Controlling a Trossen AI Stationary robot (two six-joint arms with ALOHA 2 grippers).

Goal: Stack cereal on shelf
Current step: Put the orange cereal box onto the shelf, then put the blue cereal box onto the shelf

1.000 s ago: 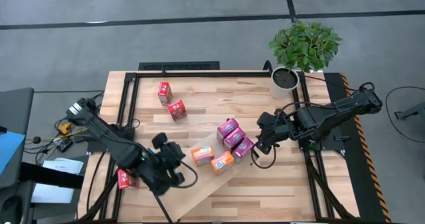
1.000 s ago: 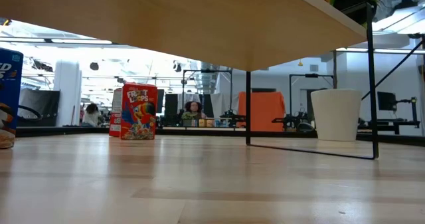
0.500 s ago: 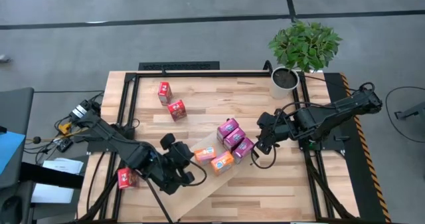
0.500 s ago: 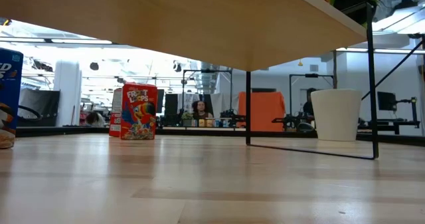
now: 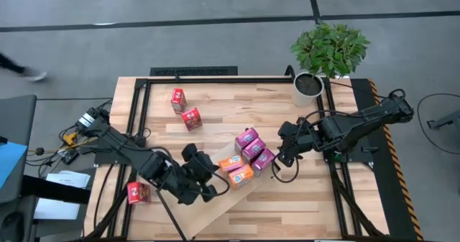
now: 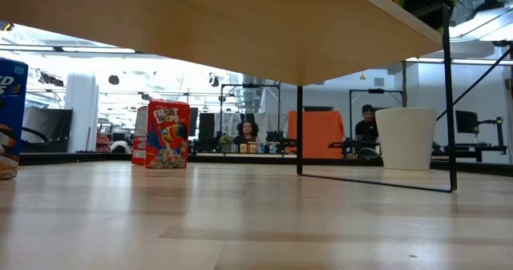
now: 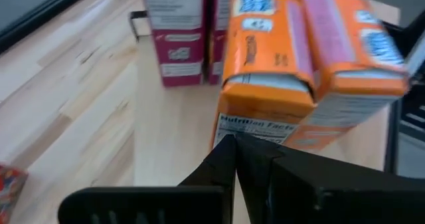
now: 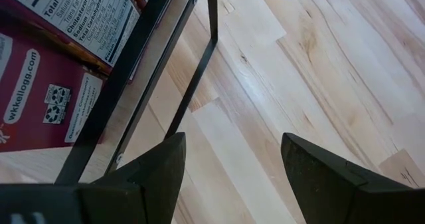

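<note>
Cereal: two orange boxes (image 5: pixel 235 170) and three magenta boxes (image 5: pixel 253 149) lie on the shelf (image 5: pixel 215 210), which runs diagonally across the bench (image 5: pixel 230 102). Left pincer (image 5: pixel 213 182), fingers together and empty, tip pushing against the nearer orange box's end (image 7: pixel 262 127); box's long axis runs away from it. Right pincer (image 5: pixel 279 156), fingers apart, empty, beside the magenta row. Three red boxes (image 5: pixel 184 108) are on the bench, two close together; left arm nearer.

The red cereal box (image 6: pixel 167 134) standing on the tabletop reads "FROOT LOOPS". An orange box (image 7: pixel 265 64) carries a "Nutrition Facts" panel (partly cut off by the closed fingers). A magenta box (image 8: pixel 40 94) shows "wkkellogg.com", and the box beside it (image 8: pixel 93 11) "Cholesterol", perhaps "Sodium" too.
</note>
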